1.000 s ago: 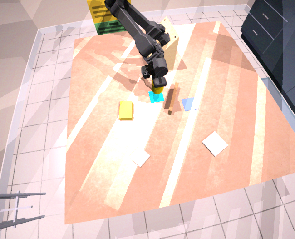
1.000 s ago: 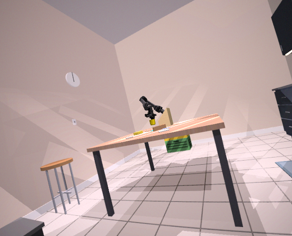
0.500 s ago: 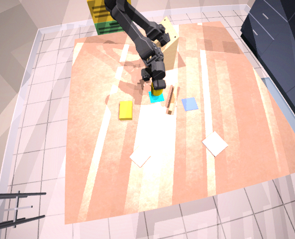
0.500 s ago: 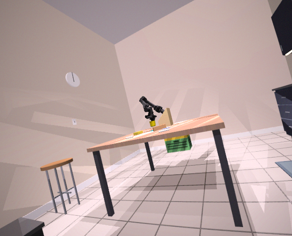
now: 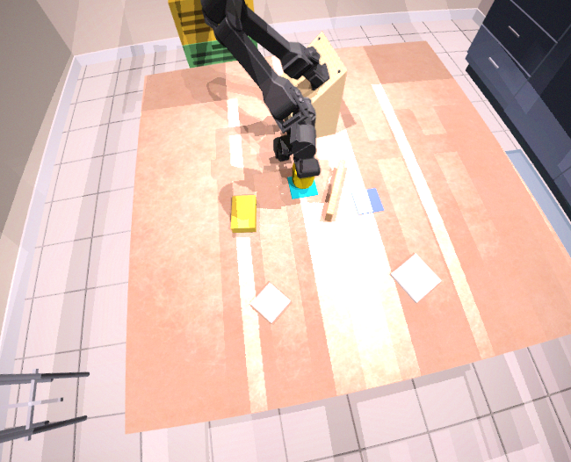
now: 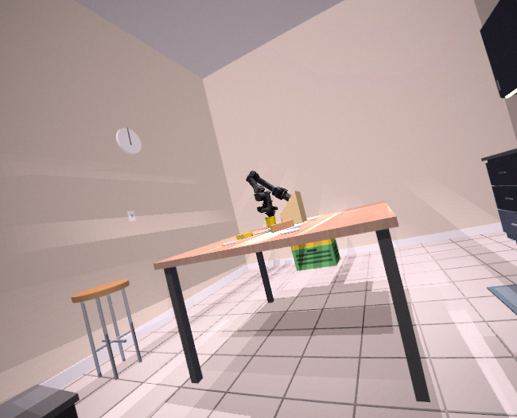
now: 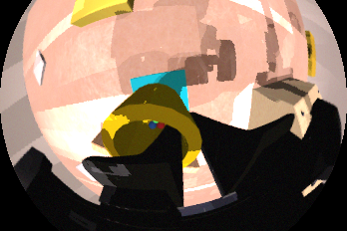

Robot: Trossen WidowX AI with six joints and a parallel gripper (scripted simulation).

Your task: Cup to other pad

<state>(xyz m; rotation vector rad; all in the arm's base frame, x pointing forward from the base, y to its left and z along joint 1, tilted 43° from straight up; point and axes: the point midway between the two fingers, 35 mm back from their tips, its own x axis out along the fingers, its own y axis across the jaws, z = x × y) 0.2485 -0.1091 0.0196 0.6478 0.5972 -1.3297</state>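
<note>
Gripper clamped on yellow cup; I see cup over cyan pad, contact unclear; marbles mostly hidden by fingers.

A wooden bar lies between the cyan pad and the blue pad, blocking any low path across. A tall beige block stands behind. Towards the yellow block, the tabletop offers passage.
</note>
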